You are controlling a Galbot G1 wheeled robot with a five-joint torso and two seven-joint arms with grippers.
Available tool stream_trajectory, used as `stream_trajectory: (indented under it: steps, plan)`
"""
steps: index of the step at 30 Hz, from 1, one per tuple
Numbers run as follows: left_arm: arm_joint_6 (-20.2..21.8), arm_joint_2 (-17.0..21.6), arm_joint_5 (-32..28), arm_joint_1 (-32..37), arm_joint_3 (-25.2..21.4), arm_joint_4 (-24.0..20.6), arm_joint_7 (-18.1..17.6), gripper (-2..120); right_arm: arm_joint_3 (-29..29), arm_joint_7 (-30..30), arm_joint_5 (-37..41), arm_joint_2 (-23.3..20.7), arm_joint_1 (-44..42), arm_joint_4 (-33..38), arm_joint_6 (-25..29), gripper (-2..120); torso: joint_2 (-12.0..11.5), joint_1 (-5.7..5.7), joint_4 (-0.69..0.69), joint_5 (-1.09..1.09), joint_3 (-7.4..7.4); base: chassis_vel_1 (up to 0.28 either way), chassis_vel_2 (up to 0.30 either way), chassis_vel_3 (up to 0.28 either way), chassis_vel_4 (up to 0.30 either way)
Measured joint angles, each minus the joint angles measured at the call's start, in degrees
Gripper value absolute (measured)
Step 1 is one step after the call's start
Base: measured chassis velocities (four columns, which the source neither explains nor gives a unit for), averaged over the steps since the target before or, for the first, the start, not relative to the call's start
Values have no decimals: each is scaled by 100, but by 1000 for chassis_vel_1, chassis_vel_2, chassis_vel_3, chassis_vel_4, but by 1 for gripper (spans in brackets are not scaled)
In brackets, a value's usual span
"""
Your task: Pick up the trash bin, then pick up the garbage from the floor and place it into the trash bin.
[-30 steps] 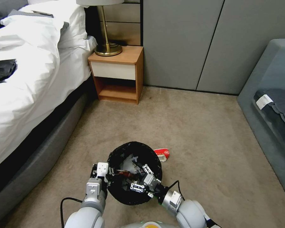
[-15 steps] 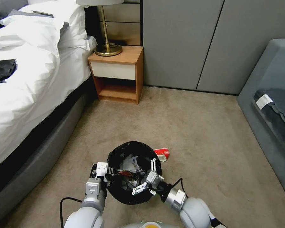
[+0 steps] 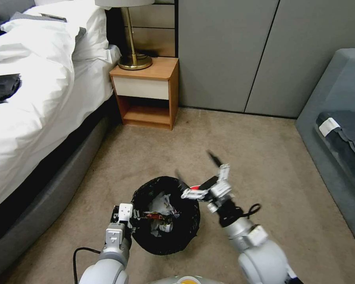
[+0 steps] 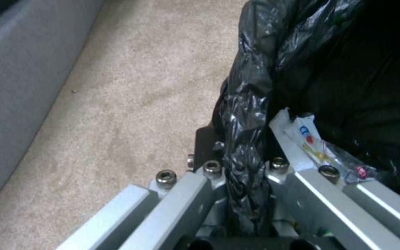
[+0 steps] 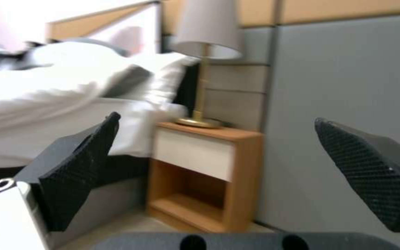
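The head view looks forward and down over the carpet, with both arms rising from its lower edge. The left wrist view sits very close behind the left tool [image 4: 244, 180], facing along it onto the trash bin [image 4: 246, 114] rim. The right wrist view looks out level past the right tool [image 5: 237, 173] at the nightstand [image 5: 205, 173], lamp [image 5: 205, 45] and, seemingly, the bed [image 5: 47, 100], which the head view shares.
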Motion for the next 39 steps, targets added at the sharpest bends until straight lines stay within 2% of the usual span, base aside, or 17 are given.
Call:
stream_trajectory:
  steps: [5, 12, 19, 39]
  plan:
    - [2, 9, -20, 0, -7, -50, -9, 0, 250, 334, 52, 101, -366, -88, 157, 100, 0, 0, 0, 0, 0, 0, 0, 0, 0]
    - [4, 22, -35, 28, -9, -103, -14, 0, 442, 506, 183, 173, -495, -437, 317, 100, 0, 0, 1, 0, 0, 0, 0, 0, 0]
    - [18, 23, -83, 31, -24, -144, -24, 0, 544, 575, 259, 187, -474, -784, 400, 100, 0, 0, 1, 0, 0, 0, 0, 0, 0]
    - [32, 10, -86, -1, -19, -151, -21, 0, 553, 547, 396, 201, -360, -896, 407, 100, 0, 1, 1, 0, 0, 22, 24, 17, 20]
